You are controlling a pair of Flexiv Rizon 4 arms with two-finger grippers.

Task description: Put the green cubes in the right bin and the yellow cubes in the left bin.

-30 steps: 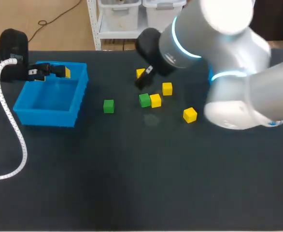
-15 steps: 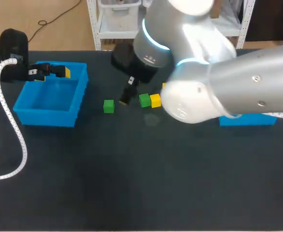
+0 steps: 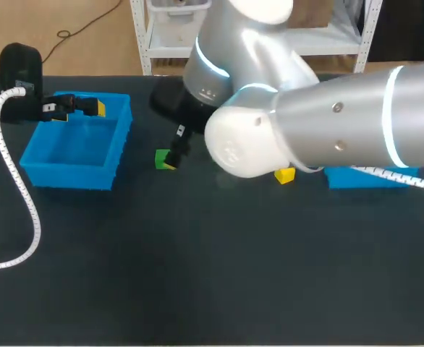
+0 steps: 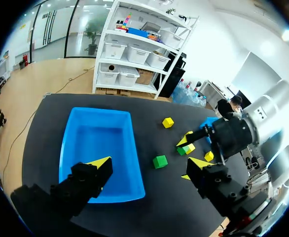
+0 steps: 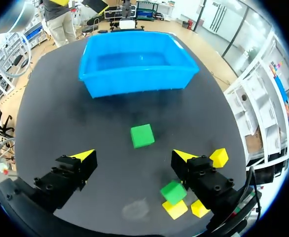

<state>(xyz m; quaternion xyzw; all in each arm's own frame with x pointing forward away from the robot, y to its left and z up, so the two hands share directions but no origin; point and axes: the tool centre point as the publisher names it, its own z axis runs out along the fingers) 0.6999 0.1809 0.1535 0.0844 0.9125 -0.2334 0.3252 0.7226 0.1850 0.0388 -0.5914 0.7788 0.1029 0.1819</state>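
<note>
Right wrist view shows you the right jaws spread wide and empty. Ahead of their yellow tips [image 5: 85,156], between the two, a small green cube [image 5: 142,135] lies on the dark bench [image 5: 55,113], untouched. Past the cube stands the blue plastic left bin [image 5: 134,64]. The blue right bin [image 3: 371,178] is well apart from the cube, partly hidden by the right arm [image 3: 328,130]. I judge the cube light, stiff and flat-faced: take it on two opposite faces, squarely, never on corners. Your left jaws hang wide and empty over the left bin.
</note>
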